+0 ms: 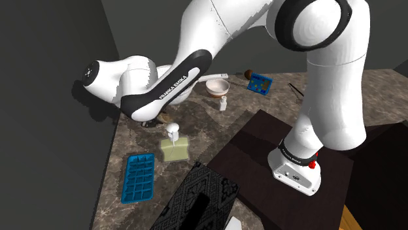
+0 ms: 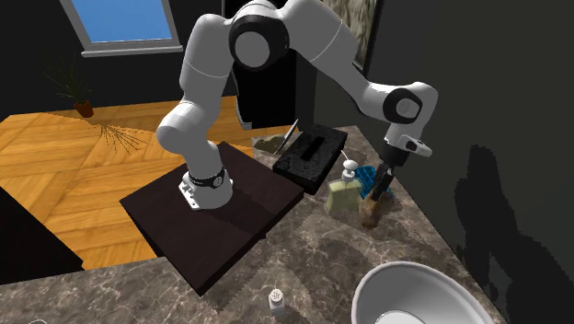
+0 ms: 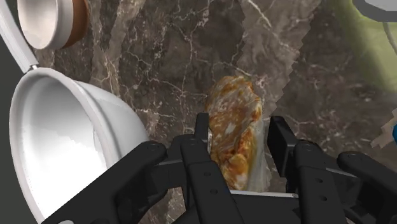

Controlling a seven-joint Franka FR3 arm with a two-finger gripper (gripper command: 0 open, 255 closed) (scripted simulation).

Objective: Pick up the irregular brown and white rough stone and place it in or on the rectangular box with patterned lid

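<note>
The brown and white rough stone [image 3: 234,121] lies on the dark marble counter [image 3: 165,57], between the fingers of my gripper [image 3: 240,130]. The fingers are open and straddle it: one sits close against its side, and the other leaves a thin gap. In the second exterior view the gripper [image 2: 377,189] points down at the stone [image 2: 371,214], just beside a soap bottle. The black rectangular box with the patterned lid [image 1: 196,196] stands at the counter's near edge in the shoulder view, next to the dark stand [image 1: 261,140]. It is also seen as the box [image 2: 311,152].
A white bowl [image 3: 70,146] sits close to the gripper. A pale green soap dispenser [image 1: 174,145] and a blue ice tray [image 1: 138,176] lie between the stone and the box. A small shaker [image 1: 223,103] and a blue packet [image 1: 260,83] are farther along the counter. A dark wall borders it.
</note>
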